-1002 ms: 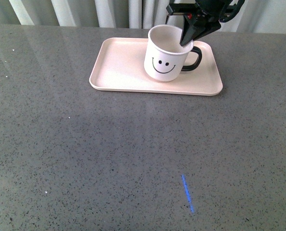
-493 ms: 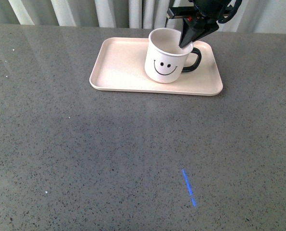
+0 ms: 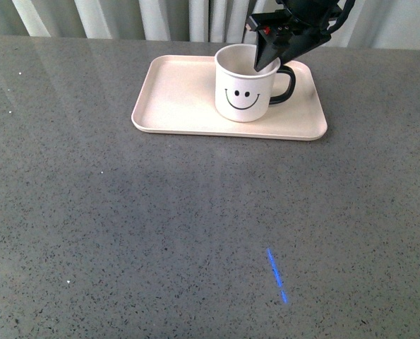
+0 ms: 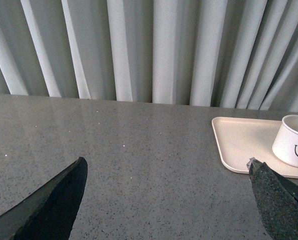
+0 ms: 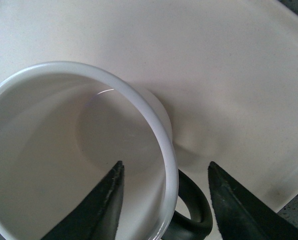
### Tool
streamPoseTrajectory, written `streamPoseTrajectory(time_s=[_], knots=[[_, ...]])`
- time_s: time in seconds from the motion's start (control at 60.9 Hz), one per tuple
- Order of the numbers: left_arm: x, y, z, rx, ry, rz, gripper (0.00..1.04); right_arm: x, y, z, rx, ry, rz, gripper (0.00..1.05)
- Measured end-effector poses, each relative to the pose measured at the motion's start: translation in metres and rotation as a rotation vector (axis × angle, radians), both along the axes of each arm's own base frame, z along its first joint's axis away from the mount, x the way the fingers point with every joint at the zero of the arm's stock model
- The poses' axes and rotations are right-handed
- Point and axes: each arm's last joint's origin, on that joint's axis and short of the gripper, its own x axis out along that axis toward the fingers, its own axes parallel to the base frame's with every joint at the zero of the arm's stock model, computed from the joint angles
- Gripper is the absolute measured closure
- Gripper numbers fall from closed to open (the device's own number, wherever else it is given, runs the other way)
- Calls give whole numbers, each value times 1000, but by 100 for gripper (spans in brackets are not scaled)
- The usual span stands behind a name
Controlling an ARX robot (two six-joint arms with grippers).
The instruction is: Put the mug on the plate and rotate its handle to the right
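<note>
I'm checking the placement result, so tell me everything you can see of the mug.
The mug is cream-white, glossy like ceramic, with a black smiley face toward the camera and a black loop handle pointing right. It stands upright and empty on the right half of the pale-pink plate. The right pincer is open, straddling the rim beside the handle, one finger inside the mug, the other outside; contact cannot be told.

Black right end effector [image 3: 266,62], red mark, tapered dark speckled fingers [image 4: 279,200]
</note>
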Motion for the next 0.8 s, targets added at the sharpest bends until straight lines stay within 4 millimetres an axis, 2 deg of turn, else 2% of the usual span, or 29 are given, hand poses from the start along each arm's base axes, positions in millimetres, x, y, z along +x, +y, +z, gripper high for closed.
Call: streamPoseTrajectory(time_s=[0.082, 0.099, 0.115, 0.131, 0.164, 0.197, 0.312, 0.394, 0.427, 0.493, 0.542, 0.575, 0.624, 0.657, 0.69, 0.805], knots=[[0, 0, 0, 0, 0, 0, 9, 1, 0, 1, -5, -17, 6, 39], [0, 0, 0, 0, 0, 0, 9, 1, 0, 1, -5, -17, 6, 39], [0, 0, 0, 0, 0, 0, 9, 2, 0, 1, -3, -23, 10, 31], [0, 0, 0, 0, 0, 0, 9, 2, 0, 1, -3, -23, 10, 31], [0, 0, 0, 0, 0, 0, 9, 2, 1, 1, 7, -29, 17, 25], [0, 0, 0, 0, 0, 0, 9, 2, 1, 1, 7, -29, 17, 25], [0, 0, 0, 0, 0, 0, 9, 3, -1, 14, 81, -64, 15, 1], [0, 0, 0, 0, 0, 0, 9, 2, -7, 34, 146, -108, 3, 15], [0, 0, 0, 0, 0, 0, 9, 2, -8, 39, 158, -124, 7, 16], [0, 0, 0, 0, 0, 0, 9, 1, -12, 53, 183, -159, 1, 14], [0, 0, 0, 0, 0, 0, 9, -1, -16, 70, 212, -209, -10, 2], [0, 0, 0, 0, 0, 0, 9, -1, -17, 75, 213, -224, -10, 0], [0, 0, 0, 0, 0, 0, 9, -2, -19, 86, 228, -263, -5, 6], [0, 0, 0, 0, 0, 0, 9, -2, -19, 86, 228, -263, -5, 6], [0, 0, 0, 0, 0, 0, 9, -2, -19, 93, 233, -297, -17, 17], [0, 0, 0, 0, 0, 0, 9, 5, -19, 108, 187, -484, -157, 36]])
